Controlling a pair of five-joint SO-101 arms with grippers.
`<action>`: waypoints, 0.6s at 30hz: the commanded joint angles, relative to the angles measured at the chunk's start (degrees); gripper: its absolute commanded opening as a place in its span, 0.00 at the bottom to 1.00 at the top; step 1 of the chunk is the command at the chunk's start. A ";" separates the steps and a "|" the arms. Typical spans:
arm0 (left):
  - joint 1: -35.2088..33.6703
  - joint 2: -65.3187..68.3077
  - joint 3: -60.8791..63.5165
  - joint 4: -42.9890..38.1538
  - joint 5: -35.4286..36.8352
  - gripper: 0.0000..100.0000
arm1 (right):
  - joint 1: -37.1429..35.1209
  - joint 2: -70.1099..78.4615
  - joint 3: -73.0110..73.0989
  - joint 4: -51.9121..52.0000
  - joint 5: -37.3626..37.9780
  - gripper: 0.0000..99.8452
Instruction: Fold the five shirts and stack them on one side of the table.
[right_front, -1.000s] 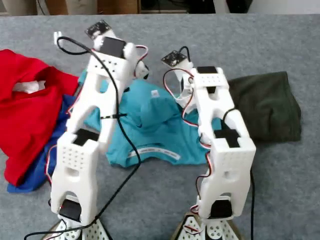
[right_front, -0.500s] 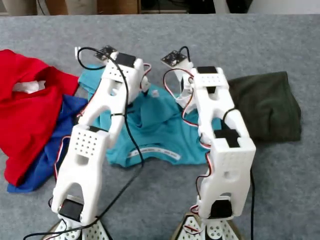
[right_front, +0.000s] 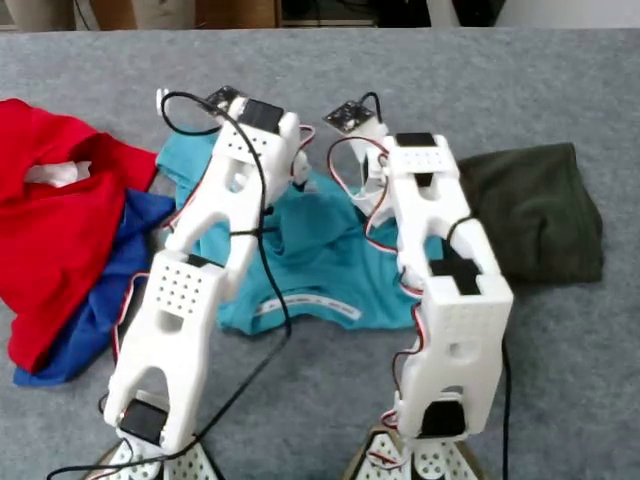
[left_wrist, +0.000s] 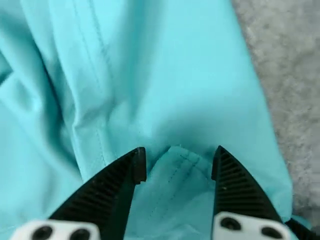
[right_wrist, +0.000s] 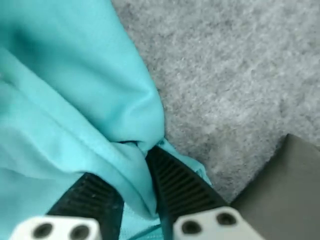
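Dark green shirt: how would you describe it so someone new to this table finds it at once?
On the grey table, look outward from the right arm, past the teal shirt. The dark green shirt lies there, the only one folded into a flat rectangle; the red shirt and blue shirt lie crumpled together at the opposite side.

Light is coming down soft and even from overhead across the grey table (right_front: 560, 70); nothing is throwing a hard-edged shadow. The white left arm (right_front: 185, 300) and right arm (right_front: 455, 300) are running bright but not glaring. Both are laying faint, diffuse shadows on the teal shirt (right_front: 310, 260). The dark green shirt (right_front: 535, 215) is soaking up light, folds barely reading. Wrist views: teal creases are shading gently, one patch by the right arm is sitting in shadow, and the black fingers (left_wrist: 110, 192) are showing no shine.
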 joint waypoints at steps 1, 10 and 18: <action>0.97 0.13 -1.49 0.62 0.18 0.22 | 2.86 -0.48 0.22 -2.11 -0.62 0.00; 2.81 6.46 -6.95 0.70 0.18 0.22 | 2.68 -0.48 0.22 -2.11 -0.62 0.00; 2.37 9.45 -11.25 0.70 -3.60 0.09 | 2.77 -0.22 -0.57 -1.76 -0.62 0.00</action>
